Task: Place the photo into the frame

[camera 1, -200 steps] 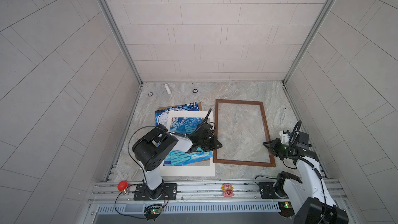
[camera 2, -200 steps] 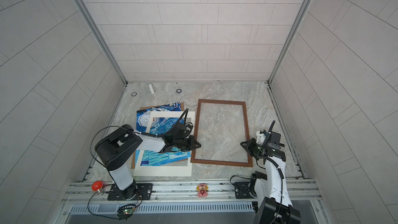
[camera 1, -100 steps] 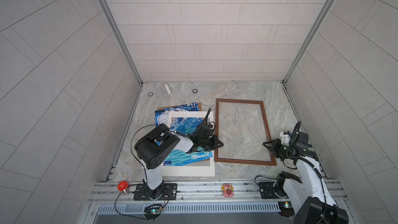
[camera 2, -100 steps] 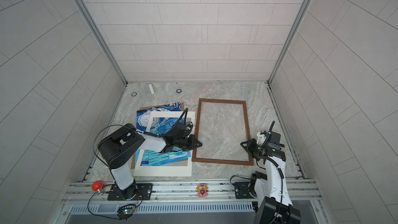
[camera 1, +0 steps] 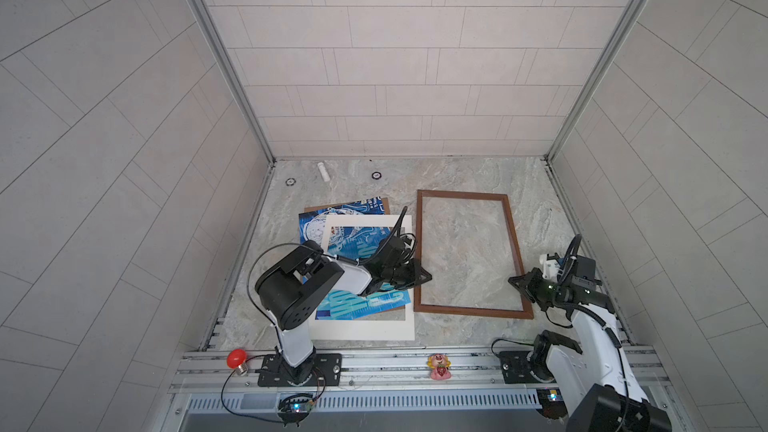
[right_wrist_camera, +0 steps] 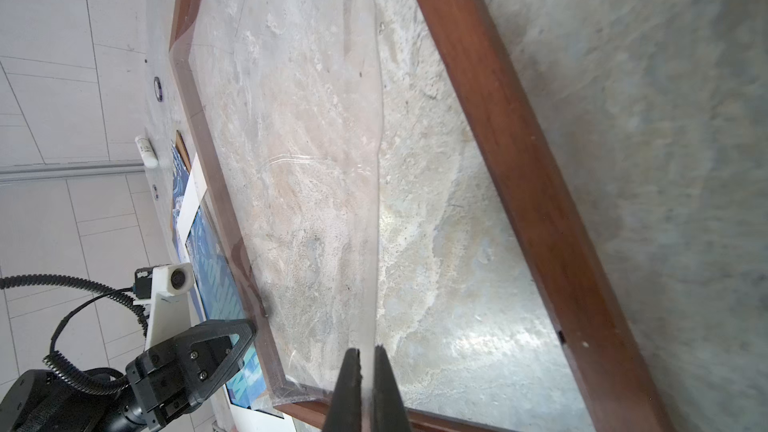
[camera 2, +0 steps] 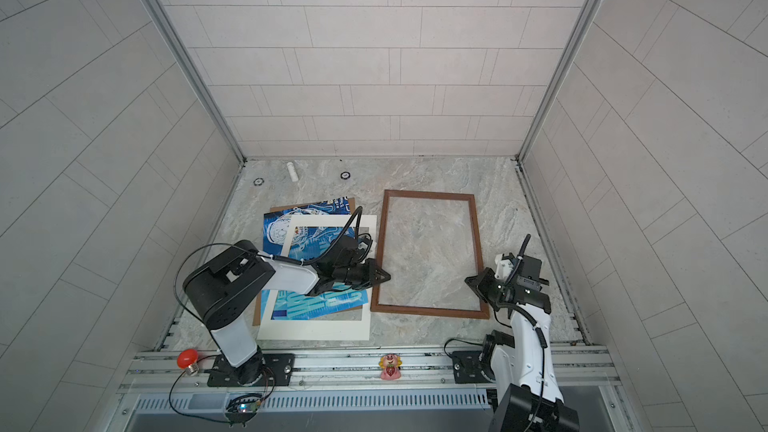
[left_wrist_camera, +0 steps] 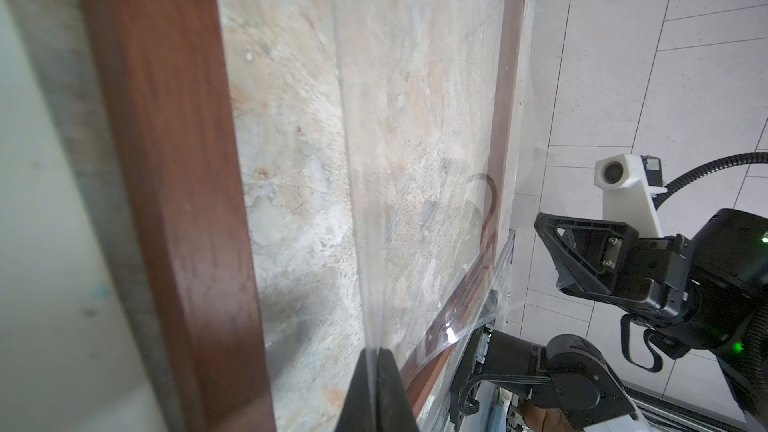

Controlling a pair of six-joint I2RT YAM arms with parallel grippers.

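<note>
Left hand: my left hand (camera 1: 428, 276) (camera 2: 386, 275) (left_wrist_camera: 374, 367) is pressed together, pinching the edge of a thin clear sheet (left_wrist_camera: 436, 201). It sits over the frame's left rail, towards the front end.

Right hand: my right hand (camera 1: 512, 280) (camera 2: 467, 280) (right_wrist_camera: 365, 363) is also closed, with the opposite edge of the same clear sheet (right_wrist_camera: 311, 160) pinched between its fingertips. It is at the frame's right rail, near the front corner.

Clear sheet: it spans from one hand to the other over the frame's opening. In both wrist views a bowed crease runs away from my fingertips. In the left wrist view its front corner stands lifted off the wood.

Frame: the frame (camera 1: 473, 311) (camera 2: 428, 311) (left_wrist_camera: 166, 160) (right_wrist_camera: 519, 160) lies flat on the table (camera 1: 540, 184), right of centre in both top views. The marble shows through its opening.

Photo: the photo (camera 1: 357, 305) (camera 2: 316, 303) (right_wrist_camera: 216, 259) is outside the frame, just to its left. It lies flat and slightly askew, partly under my left arm.

Mat: the cream mat (camera 1: 361, 330) (camera 2: 316, 332) lies on top of the photo, so the blue print shows through its window and past its back and left edges.

Backing board: the brown backing board (camera 1: 384, 200) (camera 2: 351, 200) peeks out from under the photo at the back.

Far edge: a small white tube (camera 1: 323, 171) lies near the back wall, well apart from the frame.
</note>
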